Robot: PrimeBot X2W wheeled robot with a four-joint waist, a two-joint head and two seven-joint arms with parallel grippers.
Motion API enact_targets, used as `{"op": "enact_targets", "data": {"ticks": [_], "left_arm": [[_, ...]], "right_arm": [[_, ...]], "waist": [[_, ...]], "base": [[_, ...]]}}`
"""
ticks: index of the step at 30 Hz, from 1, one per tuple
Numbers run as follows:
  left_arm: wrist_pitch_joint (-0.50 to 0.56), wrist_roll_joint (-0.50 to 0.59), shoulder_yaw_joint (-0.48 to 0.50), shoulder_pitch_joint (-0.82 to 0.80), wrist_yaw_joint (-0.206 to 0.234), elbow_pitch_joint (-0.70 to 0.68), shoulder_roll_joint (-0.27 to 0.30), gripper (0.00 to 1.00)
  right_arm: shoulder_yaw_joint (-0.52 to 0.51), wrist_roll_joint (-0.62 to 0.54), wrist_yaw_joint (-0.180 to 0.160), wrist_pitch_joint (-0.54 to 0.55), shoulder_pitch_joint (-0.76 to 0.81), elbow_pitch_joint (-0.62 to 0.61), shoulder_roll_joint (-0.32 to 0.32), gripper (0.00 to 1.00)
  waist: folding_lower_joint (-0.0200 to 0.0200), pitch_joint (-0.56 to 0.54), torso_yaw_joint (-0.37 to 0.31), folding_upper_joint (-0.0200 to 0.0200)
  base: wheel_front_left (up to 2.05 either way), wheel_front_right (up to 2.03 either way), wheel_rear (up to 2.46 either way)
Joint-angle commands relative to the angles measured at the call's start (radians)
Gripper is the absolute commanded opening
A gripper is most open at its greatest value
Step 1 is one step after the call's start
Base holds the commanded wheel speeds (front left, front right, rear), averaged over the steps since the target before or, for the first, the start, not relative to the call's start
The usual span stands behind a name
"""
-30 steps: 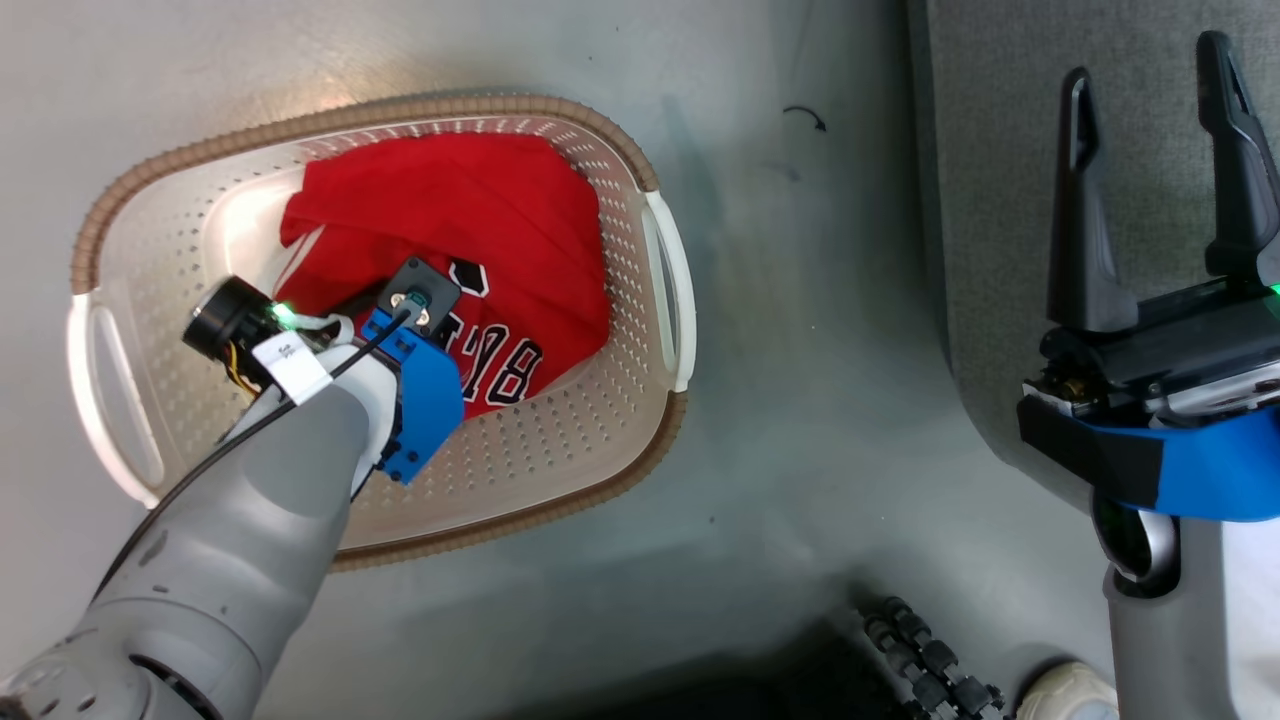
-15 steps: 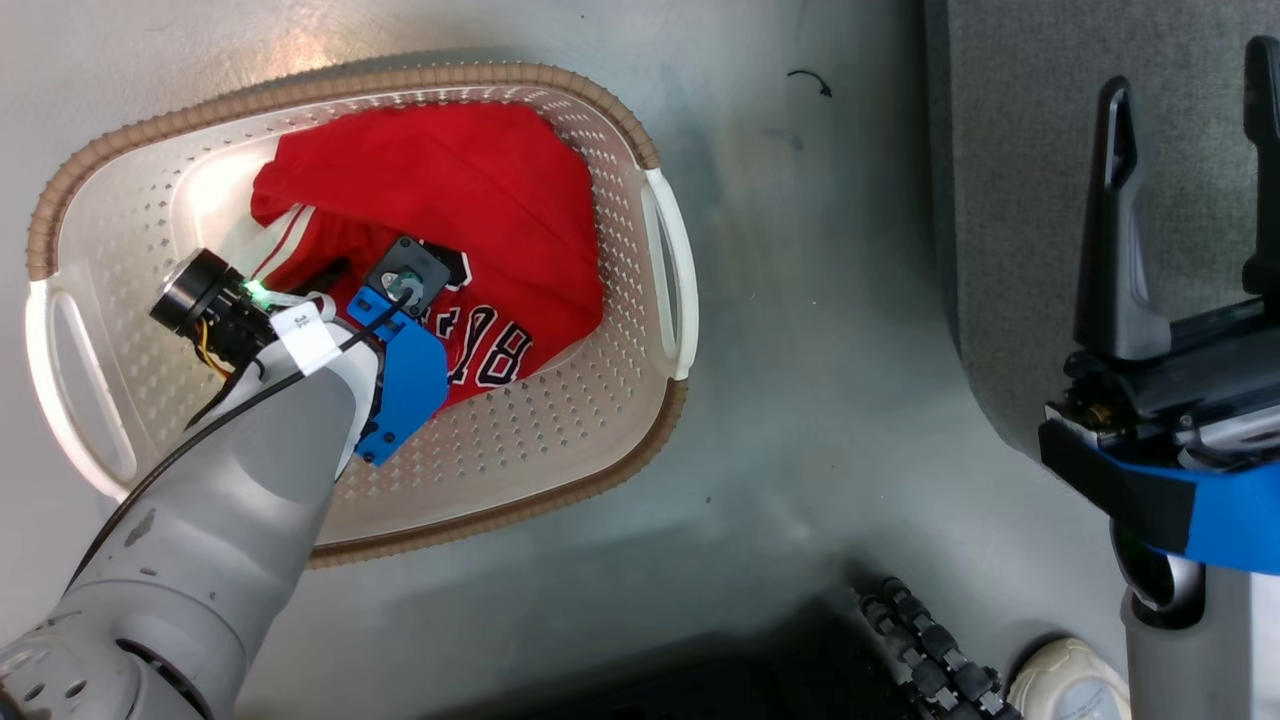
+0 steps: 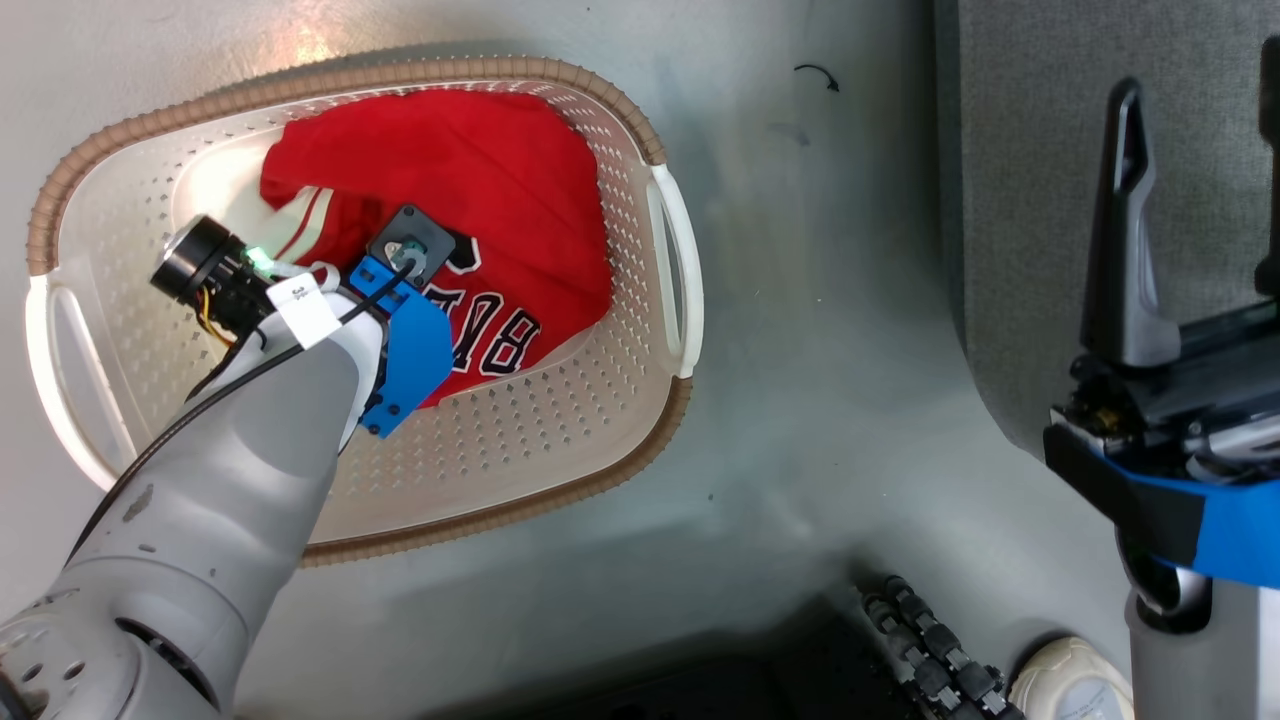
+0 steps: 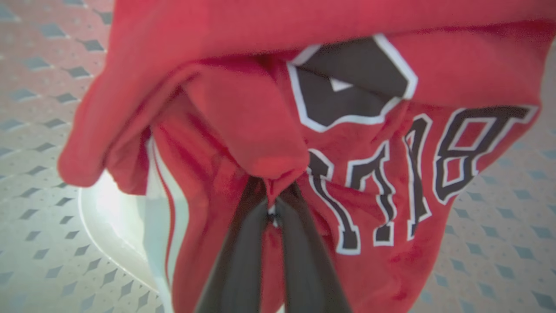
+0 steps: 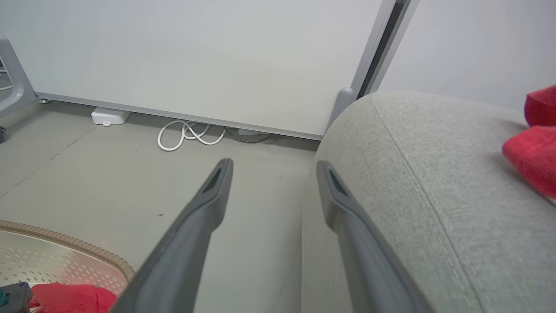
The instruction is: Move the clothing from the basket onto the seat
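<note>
the grey seat [image 3: 1040, 200] is sitting at your right, apart from the basket, with bare floor [image 3: 820, 330] lying between them. the cream basket [image 3: 560, 470] is standing on that floor at your left, and the red clothing [image 3: 500, 180] is lying bunched inside it against the far wall, the lettered jersey [image 4: 391, 165] spilling beside a white-banded piece [image 4: 158, 204]. your left gripper [image 4: 273, 208] is hanging inside the basket, its fingers [image 4: 236, 261] clenching a fold of the clothing just beside the lettering. your right gripper [image 5: 273, 163] is hovering at the seat's edge, its fingers [image 5: 191, 243] spread apart and gripping nothing.
</note>
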Motion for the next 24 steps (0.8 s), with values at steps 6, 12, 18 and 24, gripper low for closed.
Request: {"op": "enact_targets", "data": {"ticks": [6, 12, 18, 24], "left_arm": [[-0.075, -0.034, 0.016, -0.007, -0.024, 0.0, -0.021, 0.0], [-0.164, -0.084, 0.055, 0.056, -0.034, 0.001, -0.031, 0.0], [-0.242, -0.12, 0.076, 0.111, -0.05, 0.0, -0.053, 0.0], [-0.293, -0.152, 0.094, 0.157, -0.058, -0.002, -0.08, 0.0]], "right_arm": [[0.003, 0.016, 0.0, -0.003, -0.049, 0.036, 0.002, 1.0], [-0.003, 0.024, 0.0, -0.003, -0.06, 0.085, 0.002, 1.0], [-0.007, 0.027, 0.0, -0.003, -0.056, 0.137, 0.001, 1.0], [-0.02, 0.031, 0.0, -0.003, -0.034, 0.183, 0.001, 1.0]], "waist": [[0.0, -0.04, 0.009, 0.0], [0.0, -0.118, 0.031, 0.0], [0.0, -0.214, 0.053, 0.0], [0.0, -0.319, 0.077, 0.0]], "base": [[0.0, 0.0, 0.0], [0.0, 0.0, 0.0], [0.0, 0.0, 0.0], [0.0, 0.0, 0.0]]}}
